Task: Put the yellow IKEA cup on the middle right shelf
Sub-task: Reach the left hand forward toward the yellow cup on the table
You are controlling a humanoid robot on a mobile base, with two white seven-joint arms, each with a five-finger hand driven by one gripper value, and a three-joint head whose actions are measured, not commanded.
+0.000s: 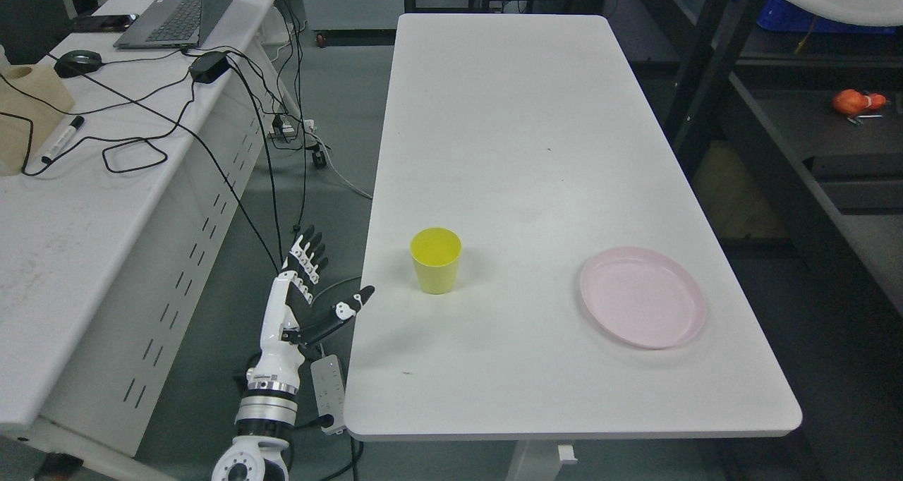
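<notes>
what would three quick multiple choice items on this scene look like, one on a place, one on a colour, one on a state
1. Where does the yellow cup stand on the white table?
A. left of the plate
B. on the plate
C. at the far end

2. What colour is the plate?
A. blue
B. pink
C. green

3. How is the left hand?
A. gripping the cup
B. flat on the plate
C. open, off the table's left edge

Answers: 1 A, the cup stands apart from the plate, to its left. 2 B, it is pale pink. 3 C, its fingers are spread and hold nothing.
</notes>
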